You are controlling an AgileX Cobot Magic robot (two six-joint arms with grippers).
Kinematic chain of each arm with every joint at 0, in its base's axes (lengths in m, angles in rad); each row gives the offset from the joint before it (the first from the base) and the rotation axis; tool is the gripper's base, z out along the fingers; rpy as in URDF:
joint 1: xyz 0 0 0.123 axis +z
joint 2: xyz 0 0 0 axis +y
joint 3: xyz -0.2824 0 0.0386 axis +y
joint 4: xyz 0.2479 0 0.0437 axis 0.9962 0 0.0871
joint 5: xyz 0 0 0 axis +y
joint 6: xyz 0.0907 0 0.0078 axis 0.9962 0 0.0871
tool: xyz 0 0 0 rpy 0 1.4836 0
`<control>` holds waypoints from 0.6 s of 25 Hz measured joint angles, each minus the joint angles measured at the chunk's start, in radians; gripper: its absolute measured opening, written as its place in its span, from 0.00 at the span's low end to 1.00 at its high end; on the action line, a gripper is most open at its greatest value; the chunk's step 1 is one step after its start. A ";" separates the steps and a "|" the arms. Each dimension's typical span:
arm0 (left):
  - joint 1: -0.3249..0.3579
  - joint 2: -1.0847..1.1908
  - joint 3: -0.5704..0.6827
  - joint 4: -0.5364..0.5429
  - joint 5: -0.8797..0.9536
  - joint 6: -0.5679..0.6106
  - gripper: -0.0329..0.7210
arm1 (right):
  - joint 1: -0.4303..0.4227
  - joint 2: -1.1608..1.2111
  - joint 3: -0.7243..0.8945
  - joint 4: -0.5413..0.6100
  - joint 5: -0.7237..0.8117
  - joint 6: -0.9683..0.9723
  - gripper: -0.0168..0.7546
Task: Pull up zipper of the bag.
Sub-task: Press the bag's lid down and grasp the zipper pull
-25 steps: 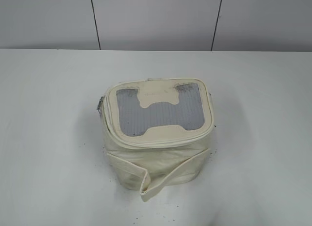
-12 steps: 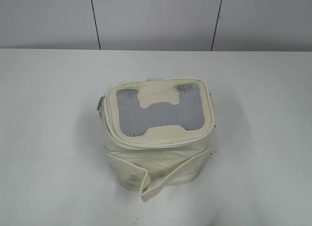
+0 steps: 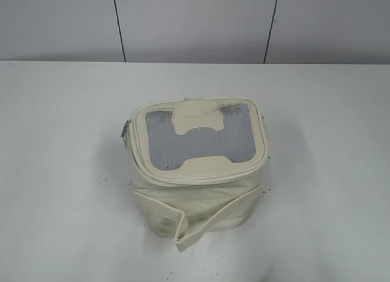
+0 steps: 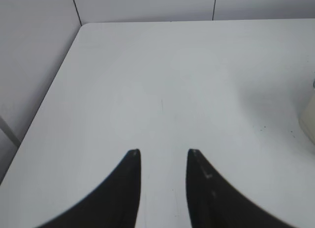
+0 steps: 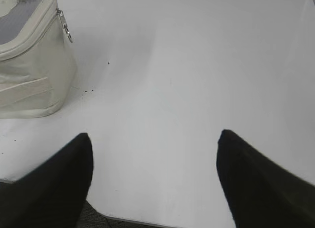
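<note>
Hanging above bare white surface (image 4: 162, 80), the left claw (image 4: 163, 151) is showing its two dark fingers with a narrow gap between them, pinching nothing. Only a cream sliver of the bag (image 4: 310, 117) is peeking in at the right edge of that wrist view, well apart from the fingers. The right claw (image 5: 155, 137) is standing spread wide, its dark fingers far from each other and nothing between them, hovering near the front edge of the surface. Up and to the left in its view, the bag (image 5: 29, 60) is sitting apart from the claw, with a small silver pull (image 5: 66, 30) dangling from the zipper (image 5: 37, 33) at the corner nearest the claw. Small dark specks (image 5: 89, 91) are lying on the surface beside the bag's base. Seen from the front, the bag (image 3: 198, 172) is resting upright near the middle of the surface, its grey mesh top (image 3: 198, 139) facing up and the zipper (image 3: 201, 178) running around the top rim. A metal pull (image 3: 124, 131) is showing at the left rear corner. A loose cream strap (image 3: 183, 230) is curling across the front and down onto the surface. Neither claw is appearing in this front view.
</note>
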 joint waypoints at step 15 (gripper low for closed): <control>-0.019 0.104 -0.014 -0.037 -0.043 0.001 0.37 | 0.000 0.073 -0.019 0.040 -0.100 0.000 0.78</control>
